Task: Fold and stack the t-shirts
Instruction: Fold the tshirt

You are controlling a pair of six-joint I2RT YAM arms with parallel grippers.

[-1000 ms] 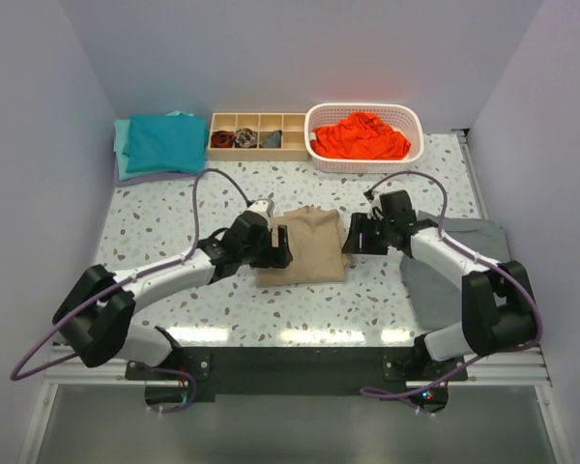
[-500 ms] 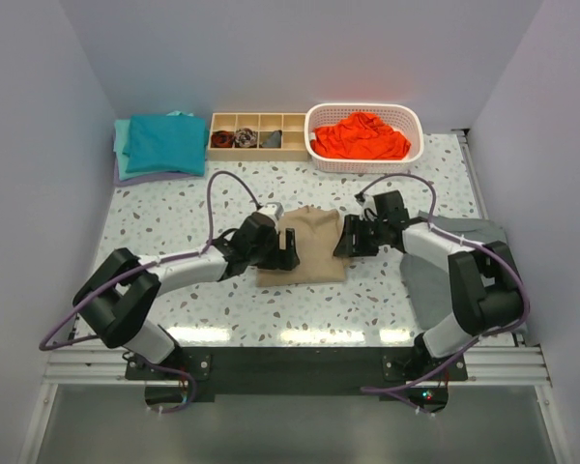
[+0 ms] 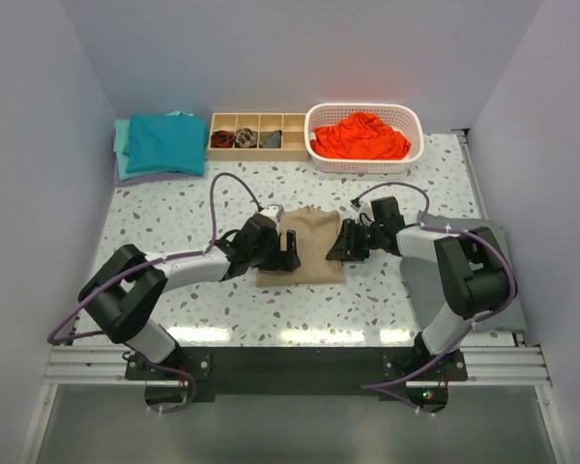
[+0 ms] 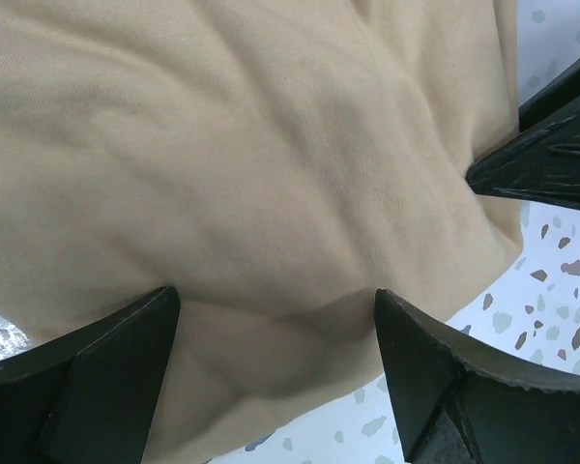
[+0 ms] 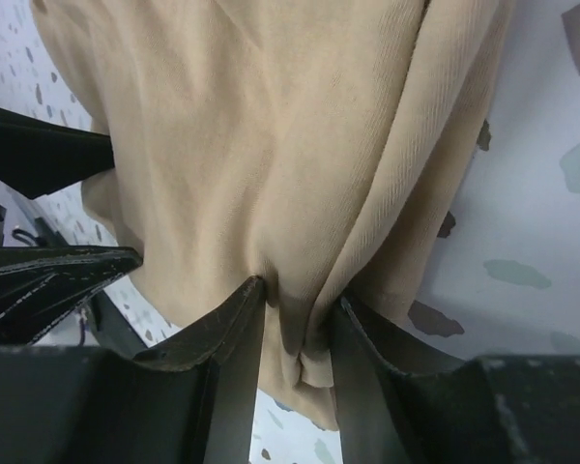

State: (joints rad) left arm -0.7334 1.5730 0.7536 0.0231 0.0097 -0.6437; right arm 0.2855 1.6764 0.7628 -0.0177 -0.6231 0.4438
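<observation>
As viewed from above, shows worktop (image 3: 155,222) with task judged roughly midway. Done: teal t-shirts (image 3: 164,143), folded and stacked at far left corner. Remaining: orange-red t-shirt (image 3: 361,135) heaped in white basket (image 3: 367,165); tan t-shirt (image 3: 309,253) at centre, part-folded. Left gripper (image 3: 289,249) spread wide over its left half, holding nothing; right gripper (image 3: 334,246) nearly closed, pinching right-edge fold.
</observation>
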